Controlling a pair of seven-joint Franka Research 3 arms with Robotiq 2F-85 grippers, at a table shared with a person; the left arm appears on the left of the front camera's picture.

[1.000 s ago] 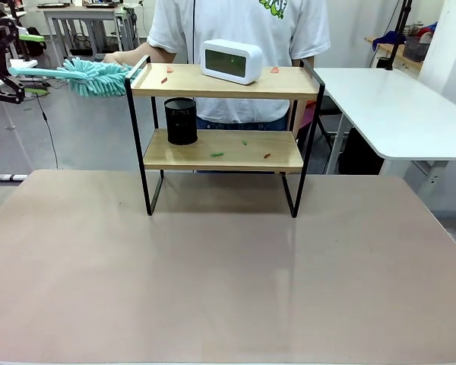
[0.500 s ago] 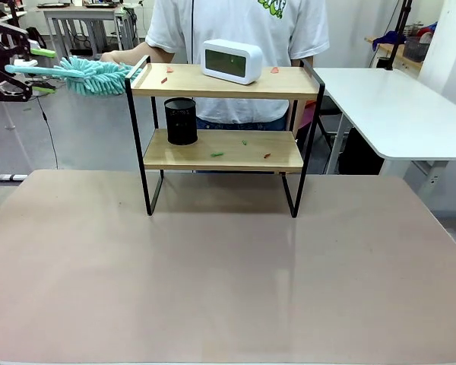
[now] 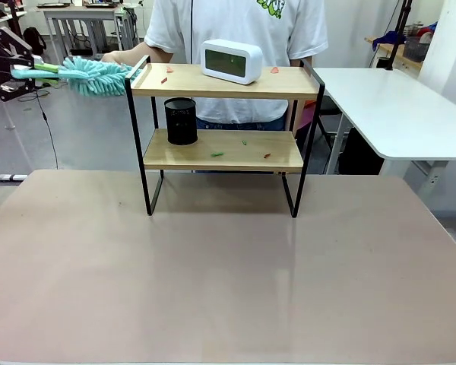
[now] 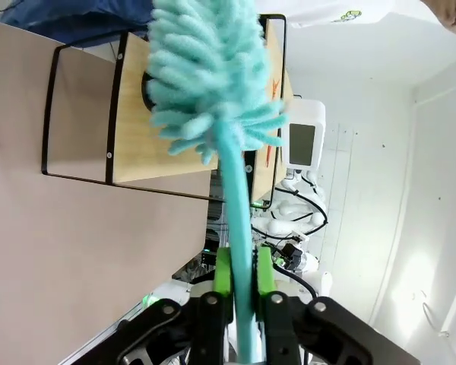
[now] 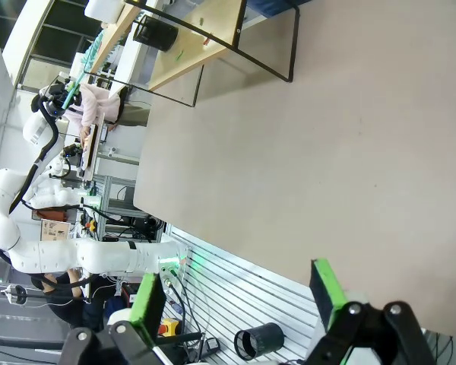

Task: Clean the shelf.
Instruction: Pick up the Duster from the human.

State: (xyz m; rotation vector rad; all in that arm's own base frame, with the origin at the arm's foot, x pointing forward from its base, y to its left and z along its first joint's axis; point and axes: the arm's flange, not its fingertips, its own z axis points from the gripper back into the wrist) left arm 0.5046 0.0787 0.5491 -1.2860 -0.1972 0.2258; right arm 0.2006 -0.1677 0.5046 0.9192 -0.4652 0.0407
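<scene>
Table [image 3: 213, 289] carries shelf [image 3: 220, 163] at far centre, scraps [image 3: 216, 154] on both boards. Left claw [image 3: 19, 70] clamps duster [image 3: 99, 76] just beside left rail; right claw [image 5: 235, 293] wide, empty. Risk: a hard sweep topples clock [image 3: 232, 61] or snags rail

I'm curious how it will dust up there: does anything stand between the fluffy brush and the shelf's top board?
Yes. The raised black side rail of the two-tier wooden shelf stands right before the fluffy teal duster, and a white digital clock sits farther along the top board.
</scene>
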